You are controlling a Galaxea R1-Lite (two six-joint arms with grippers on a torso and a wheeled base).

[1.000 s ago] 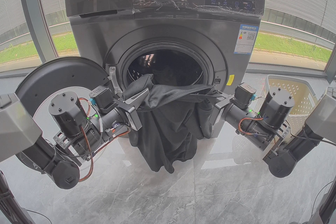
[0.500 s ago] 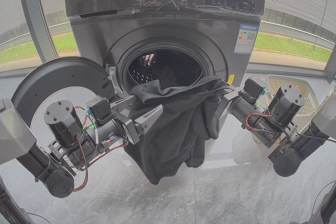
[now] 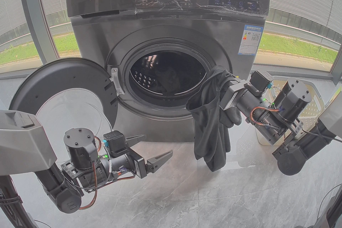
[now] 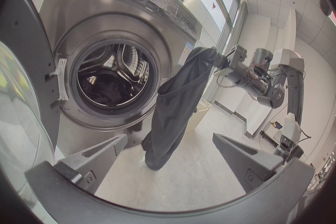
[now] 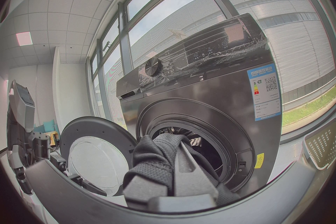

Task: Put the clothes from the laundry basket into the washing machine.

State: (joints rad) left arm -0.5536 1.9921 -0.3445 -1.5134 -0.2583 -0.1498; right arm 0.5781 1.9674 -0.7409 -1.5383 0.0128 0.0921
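The washing machine (image 3: 167,8) stands in front of me with its drum mouth (image 3: 167,73) open. A black garment (image 3: 210,125) hangs beside the mouth's right rim, off the floor. My right gripper (image 3: 224,84) is shut on its top edge; the bunched cloth (image 5: 154,158) is pinched between the fingers (image 5: 190,168). My left gripper (image 3: 156,145) is open and holds nothing, low over the floor in front of the machine, left of the garment (image 4: 175,102). Dark clothes (image 4: 105,88) lie inside the drum. The pale laundry basket (image 3: 315,97) stands at the right, behind my right arm.
The round door (image 3: 60,86) is swung fully open to the left of the drum mouth, just above my left arm. Glossy grey floor tiles (image 3: 221,196) lie bare between the arms. Windows run behind the machine.
My left gripper let go of the garment, opened, and dropped down and back toward the floor. The garment now hangs from the right gripper alone, bunched at the drum's right rim.
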